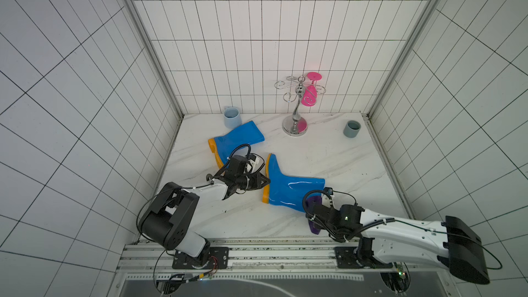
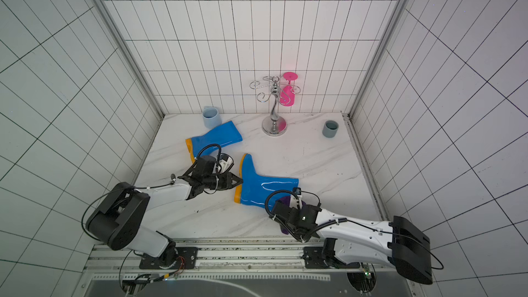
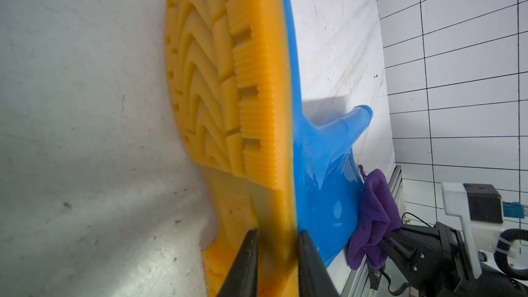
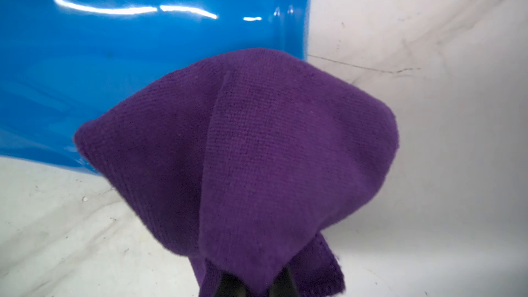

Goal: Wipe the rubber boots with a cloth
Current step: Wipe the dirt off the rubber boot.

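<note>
Two glossy blue rubber boots with orange soles lie on their sides on the marble top. The near boot (image 1: 291, 190) (image 2: 265, 191) has its shaft pointing right. The far boot (image 1: 237, 138) (image 2: 214, 140) lies behind my left arm. My left gripper (image 1: 267, 183) (image 3: 275, 241) is shut on the near boot's orange sole (image 3: 223, 81) at the heel edge. My right gripper (image 4: 254, 278) is shut on the purple cloth (image 4: 243, 152) (image 1: 313, 202) (image 3: 374, 212). The bunched cloth rests against the shaft of the near boot (image 4: 143, 52), close to its opening.
A light blue mug (image 1: 232, 117) stands at the back left beside the far boot. A chrome glass rack (image 1: 295, 127) with a pink glass (image 1: 310, 95) hanging on it stands at the back middle. A grey-blue cup (image 1: 352, 129) is at the back right. Tiled walls close three sides.
</note>
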Tool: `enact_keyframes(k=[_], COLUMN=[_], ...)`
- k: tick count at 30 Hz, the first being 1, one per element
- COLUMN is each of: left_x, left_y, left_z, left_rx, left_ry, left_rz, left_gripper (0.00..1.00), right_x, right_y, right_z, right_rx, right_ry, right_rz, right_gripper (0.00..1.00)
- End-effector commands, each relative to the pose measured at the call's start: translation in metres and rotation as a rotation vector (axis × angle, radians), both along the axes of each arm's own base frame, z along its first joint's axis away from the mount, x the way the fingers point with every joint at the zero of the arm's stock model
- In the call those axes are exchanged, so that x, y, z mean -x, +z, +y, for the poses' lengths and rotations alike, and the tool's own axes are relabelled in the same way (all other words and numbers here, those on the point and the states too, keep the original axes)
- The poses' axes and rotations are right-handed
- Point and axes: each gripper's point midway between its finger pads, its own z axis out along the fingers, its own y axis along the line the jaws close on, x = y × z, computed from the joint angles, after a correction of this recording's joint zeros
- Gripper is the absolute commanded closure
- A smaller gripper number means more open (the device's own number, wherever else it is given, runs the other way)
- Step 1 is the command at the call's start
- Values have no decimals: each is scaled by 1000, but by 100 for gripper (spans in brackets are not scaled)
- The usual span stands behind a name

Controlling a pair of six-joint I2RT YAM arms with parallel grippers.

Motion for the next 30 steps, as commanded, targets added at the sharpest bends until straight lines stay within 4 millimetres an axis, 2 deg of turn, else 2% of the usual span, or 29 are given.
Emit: enact_keyframes(k=[1,4,8,11,14,18,22,26,30], left_x=[12,13,13,13,13,13,14,15,17], left_y=[-54,-55,-56,-55,-55,-55,-57,-59,-61], left_z=[29,29,28,28,28,27,27,27,28], left_rx=[-164,-165,-158,-153,-153,-153,-153,-155,-157], left_ry=[77,73,74,76,74,68,65,61,56], left_rz=[118,119,120,116,116,116,120,122,127], left_gripper=[77,77,77,77,77,77,77,77,77], right_x=[-1,-21,-46,-59,-68,-76,-80,-86,-100], right_y=[-2,23,54,67,74,74,65,59,68], right_z=[-16,15,72,108,133,160,177,186,190], right_rx=[62,5,-53,-102,-140,-180,-194,-208,-197], right_ry=[-34,32,146,205,245,285,319,316,333], right_rz=[-22,-104,-185,-227,-254,-271,-266,-272,-312], right_gripper=[100,100,100,100,100,100,100,100,100])
